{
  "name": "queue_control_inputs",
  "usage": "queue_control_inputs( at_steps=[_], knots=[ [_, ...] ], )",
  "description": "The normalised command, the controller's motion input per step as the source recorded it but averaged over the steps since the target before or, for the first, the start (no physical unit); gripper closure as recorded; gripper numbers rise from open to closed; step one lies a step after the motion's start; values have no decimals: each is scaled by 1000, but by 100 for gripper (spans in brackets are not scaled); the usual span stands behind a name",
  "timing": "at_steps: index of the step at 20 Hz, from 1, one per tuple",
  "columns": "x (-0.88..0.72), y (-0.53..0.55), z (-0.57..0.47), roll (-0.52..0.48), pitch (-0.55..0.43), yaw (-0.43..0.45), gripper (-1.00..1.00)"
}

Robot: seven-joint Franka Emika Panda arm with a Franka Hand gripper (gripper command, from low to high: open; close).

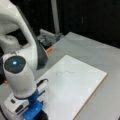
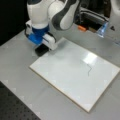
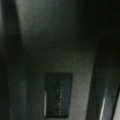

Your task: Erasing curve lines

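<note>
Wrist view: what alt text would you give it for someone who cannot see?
Dim close-up from the robot's wrist: a dark rectangular block sits low in the middle against a grey surface, with tall dark shapes at both sides. The hand cannot be made out clearly, and no whiteboard or pen line shows here.

Board (image 2: 67, 77) lying flat on the table (image 2: 20, 82), its surface bare except for the curve lines (image 2: 88, 70) near the middle, offering open passage above. Gripper (image 2: 41, 50) hanging just off the middle of 1 short board edge, well apart from the lines. Clutter (image 2: 93, 18) standing beyond the far edge, bounding that side.
</note>
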Motion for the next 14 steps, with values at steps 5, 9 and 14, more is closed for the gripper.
queue_control_inputs(
  at_steps=[5, 9, 14],
  knots=[
    [60, -47, -39, 55, -57, -104, -100],
    [71, -50, -47, 67, -63, -104, -100],
    [59, -45, -45, 69, -62, -111, 100]
  ],
)
